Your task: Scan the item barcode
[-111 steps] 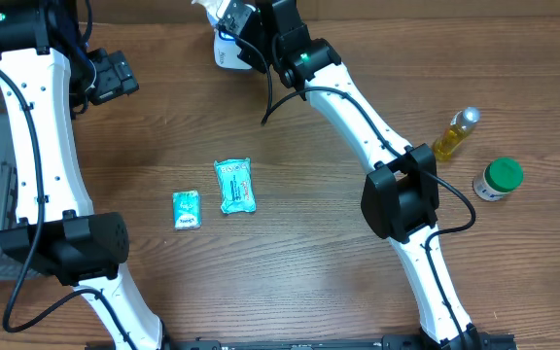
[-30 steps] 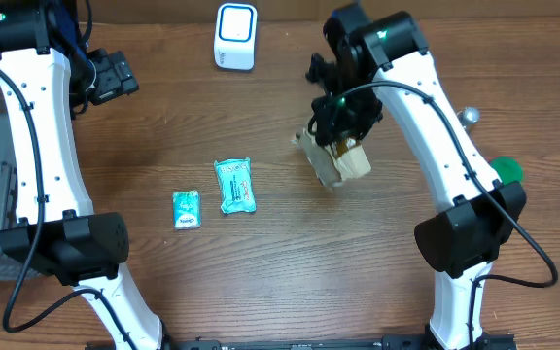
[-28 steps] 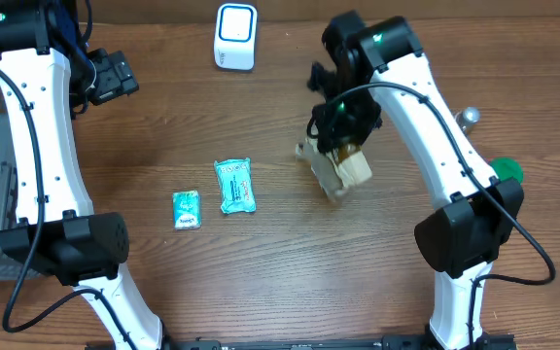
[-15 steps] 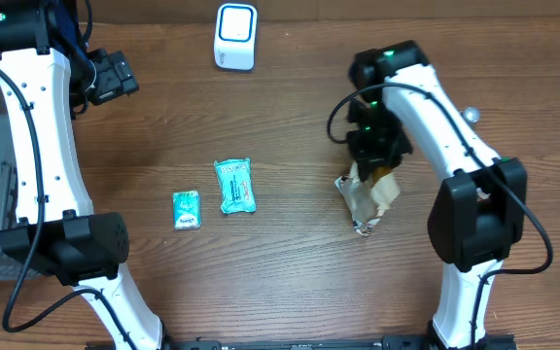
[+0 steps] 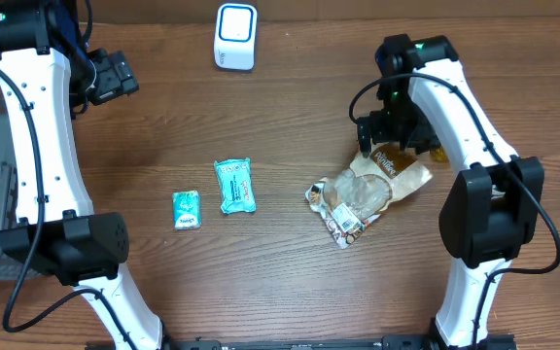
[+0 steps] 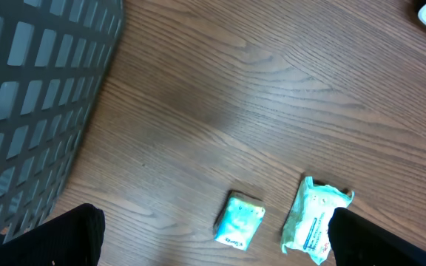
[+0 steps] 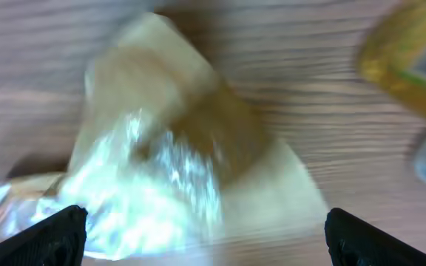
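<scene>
snack bag (image 5: 363, 192) has dropped free of the spread right hand (image 5: 389, 136).

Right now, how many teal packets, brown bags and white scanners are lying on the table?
Teal packets: 2, the big packet and the small packet
Brown bag: 1
White scanner: 1
Total: 4

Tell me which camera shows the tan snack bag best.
Overhead: the whole tan snack bag lies in sharp view on the table. The right wrist shows it close but blurred; the left wrist misses it.
</scene>
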### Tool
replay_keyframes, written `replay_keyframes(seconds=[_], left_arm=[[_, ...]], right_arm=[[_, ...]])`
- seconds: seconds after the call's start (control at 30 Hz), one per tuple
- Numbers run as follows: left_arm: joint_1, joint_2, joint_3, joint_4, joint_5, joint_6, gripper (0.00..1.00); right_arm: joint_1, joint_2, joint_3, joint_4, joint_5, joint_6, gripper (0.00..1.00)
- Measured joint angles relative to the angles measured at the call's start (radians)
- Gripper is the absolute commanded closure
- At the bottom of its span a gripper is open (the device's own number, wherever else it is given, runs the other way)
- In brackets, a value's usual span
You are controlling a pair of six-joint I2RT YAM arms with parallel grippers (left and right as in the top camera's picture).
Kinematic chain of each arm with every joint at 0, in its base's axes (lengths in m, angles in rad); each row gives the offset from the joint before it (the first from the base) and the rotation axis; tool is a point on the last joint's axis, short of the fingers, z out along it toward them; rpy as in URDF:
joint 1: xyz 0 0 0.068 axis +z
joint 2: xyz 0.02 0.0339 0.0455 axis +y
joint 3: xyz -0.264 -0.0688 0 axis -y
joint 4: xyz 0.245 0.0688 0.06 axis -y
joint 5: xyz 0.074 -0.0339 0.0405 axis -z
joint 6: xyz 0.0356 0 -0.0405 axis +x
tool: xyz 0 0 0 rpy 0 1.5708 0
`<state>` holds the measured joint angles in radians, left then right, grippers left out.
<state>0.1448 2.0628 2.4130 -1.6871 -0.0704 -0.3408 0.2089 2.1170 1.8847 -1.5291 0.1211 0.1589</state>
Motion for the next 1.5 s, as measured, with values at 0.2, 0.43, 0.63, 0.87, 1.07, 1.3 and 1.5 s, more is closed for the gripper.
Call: replay_keyframes(seconds=[0.2, 0.43, 0.63, 0.87, 1.07, 1.3, 1.5], left_arm=[[0.0, 0.0, 0.0, 0.0, 0.0, 0.0, 0.0], [0.0, 0.0, 0.0, 0.0, 0.0, 0.0, 0.01], [0.0, 0.0, 0.0, 0.0, 0.0, 0.0, 0.0], [0.0, 0.0, 0.0, 0.0, 0.0, 0.0, 0.0], [0.0, 0.0, 0.0, 0.0, 0.0, 0.0, 0.0], [0.0, 0.0, 0.0, 0.0, 0.0, 0.0, 0.0], [0.0, 0.0, 0.0, 0.0, 0.0, 0.0, 0.0]], right_arm=[[0.061, 0.001, 0.047, 0.011, 0.192, 0.156, 0.0], [0.167, 0.001, 0.069, 0.087, 0.01, 0.208, 0.73], [0.223, 0.001, 0.021, 0.179, -0.185, 0.246, 0.96], [0.261, 0.001, -0.114, 0.272, -0.248, 0.282, 0.91], [0.263, 0.001, -0.234, 0.292, -0.239, 0.288, 0.96], [0.246, 0.001, -0.305, 0.145, -0.056, 0.349, 0.96], [0.186, 0.001, -0.307, 0.126, 0.023, 0.388, 0.96]])
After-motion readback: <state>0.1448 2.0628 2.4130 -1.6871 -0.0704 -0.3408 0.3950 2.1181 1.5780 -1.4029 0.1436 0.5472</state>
